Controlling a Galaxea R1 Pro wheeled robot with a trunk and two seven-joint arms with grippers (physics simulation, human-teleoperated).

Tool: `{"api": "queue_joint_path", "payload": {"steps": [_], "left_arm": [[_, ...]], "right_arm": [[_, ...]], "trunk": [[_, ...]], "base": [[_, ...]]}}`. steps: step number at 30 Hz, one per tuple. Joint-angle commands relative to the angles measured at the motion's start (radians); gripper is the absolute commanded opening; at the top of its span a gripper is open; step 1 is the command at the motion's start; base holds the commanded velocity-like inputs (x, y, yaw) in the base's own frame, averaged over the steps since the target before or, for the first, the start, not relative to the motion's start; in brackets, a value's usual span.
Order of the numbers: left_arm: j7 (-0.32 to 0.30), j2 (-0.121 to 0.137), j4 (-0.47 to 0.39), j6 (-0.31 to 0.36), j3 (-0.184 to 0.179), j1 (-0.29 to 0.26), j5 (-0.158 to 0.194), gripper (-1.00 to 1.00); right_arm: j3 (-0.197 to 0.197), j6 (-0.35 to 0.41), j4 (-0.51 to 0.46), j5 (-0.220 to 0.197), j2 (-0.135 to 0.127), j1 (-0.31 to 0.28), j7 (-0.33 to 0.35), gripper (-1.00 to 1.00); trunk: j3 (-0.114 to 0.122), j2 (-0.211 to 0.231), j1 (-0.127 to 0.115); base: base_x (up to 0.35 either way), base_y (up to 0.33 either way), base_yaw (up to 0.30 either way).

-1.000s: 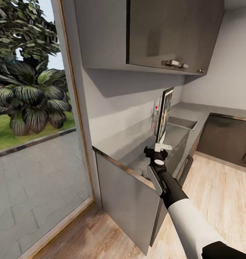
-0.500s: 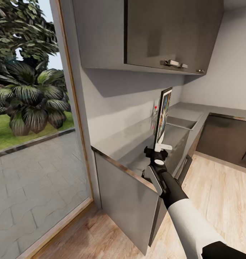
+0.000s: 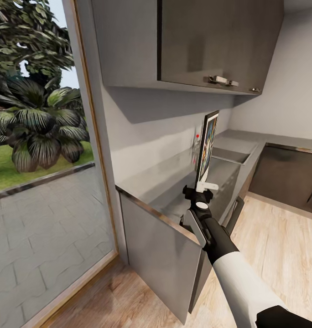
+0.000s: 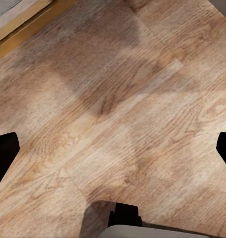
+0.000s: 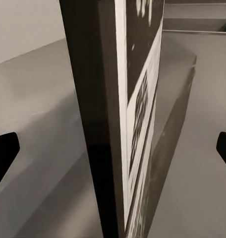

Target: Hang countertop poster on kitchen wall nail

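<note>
The kitchen countertop [image 3: 172, 175] is a smooth grey L-shaped slab with a thin dark edge, running along the wall under the upper cabinets and turning at the far corner. A sunken sink [image 3: 231, 157] is set into it. Grey cabinet fronts [image 3: 160, 255] stand beneath, on a light wooden floor [image 3: 274, 246].
</note>
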Motion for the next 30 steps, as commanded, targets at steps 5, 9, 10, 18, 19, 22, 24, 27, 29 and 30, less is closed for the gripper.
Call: {"api": "queue_joint_path", "payload": {"steps": [5,9,10,18,19,22,24,27,29,30], "left_arm": [[0.000,0.000,-0.001,-0.002,0.001,0.000,0.000,1.00],[0.000,0.000,-0.001,-0.002,0.001,0.000,0.000,1.00],[0.000,0.000,-0.001,-0.002,0.001,0.000,0.000,1.00],[0.000,0.000,-0.001,-0.002,0.001,0.000,0.000,1.00],[0.000,0.000,-0.001,-0.002,0.001,0.000,0.000,1.00],[0.000,0.000,-0.001,-0.002,0.001,0.000,0.000,1.00],[0.000,0.000,-0.001,-0.002,0.001,0.000,0.000,1.00],[0.000,0.000,-0.001,-0.002,0.001,0.000,0.000,1.00],[0.000,0.000,-0.001,-0.002,0.001,0.000,0.000,1.00],[0.000,0.000,-0.001,-0.002,0.001,0.000,0.000,1.00]], "right_arm": [[0.003,0.004,-0.001,-0.006,-0.001,-0.001,-0.007,1.00],[0.003,0.004,-0.002,-0.005,-0.001,-0.001,-0.008,-1.00],[0.003,0.004,-0.002,-0.004,-0.001,-0.001,-0.009,-1.00],[0.001,0.004,-0.003,-0.004,-0.002,-0.001,-0.009,-1.00],[0.001,0.004,-0.003,-0.004,-0.002,-0.001,-0.009,-1.00],[0.001,0.004,-0.003,-0.004,-0.002,-0.001,-0.009,-1.00],[0.001,0.004,-0.003,-0.004,-0.002,-0.001,-0.010,-1.00],[0.001,0.004,-0.005,-0.005,-0.002,-0.001,-0.010,-1.00],[0.001,0.005,-0.008,-0.005,-0.002,-0.001,-0.011,-1.00],[0.001,0.005,-0.009,-0.005,-0.002,-0.001,-0.011,-1.00]], "trunk": [[-0.001,-0.001,0.000],[-0.001,-0.001,0.000],[-0.001,-0.001,0.000],[-0.001,-0.001,0.000],[-0.001,-0.001,0.000],[-0.001,-0.001,0.000],[-0.001,-0.001,0.000],[-0.001,-0.001,0.000],[-0.001,-0.001,0.000],[-0.001,-0.001,0.000]], "base": [[0.002,0.000,0.000],[0.000,0.000,0.000],[0.000,0.000,0.000],[0.000,0.000,0.000],[0.000,0.000,0.000],[0.000,0.000,0.000],[0.000,0.000,0.000],[0.000,0.000,0.000],[0.000,0.000,0.000],[0.000,0.000,0.000]]}}
